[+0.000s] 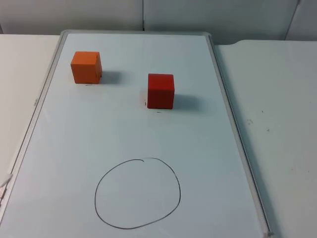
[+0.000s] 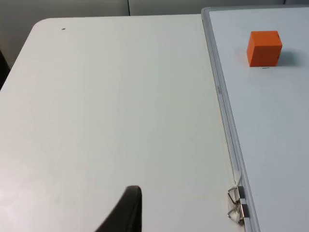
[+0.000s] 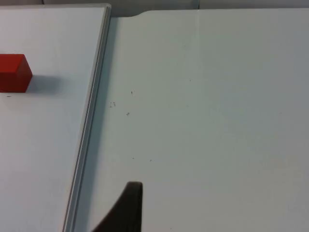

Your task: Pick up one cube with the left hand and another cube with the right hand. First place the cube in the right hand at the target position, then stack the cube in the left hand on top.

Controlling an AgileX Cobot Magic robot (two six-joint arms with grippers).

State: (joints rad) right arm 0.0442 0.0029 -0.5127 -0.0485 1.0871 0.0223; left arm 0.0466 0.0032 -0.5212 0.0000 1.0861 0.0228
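An orange cube [image 1: 85,67] [image 2: 264,48] stands at the far left of the whiteboard [image 1: 64,148]. A red cube [image 1: 160,90] [image 3: 14,72] stands near the board's middle, to the right of the orange one and closer to me. A hand-drawn black circle [image 1: 95,194] marks the board's near part, with nothing inside it. My left gripper [image 2: 129,212] waits over the bare table left of the board, well away from the orange cube. My right gripper [image 3: 128,209] waits over the bare table right of the board, far from the red cube.
The whiteboard has a raised grey frame [image 1: 233,124] [image 2: 219,92] [image 3: 91,111] along its sides. Metal clips [image 2: 236,205] sit on its left edge near the front. White table top [image 1: 277,124] spreads on both sides, and a grey partition wall [image 1: 198,15] closes the back.
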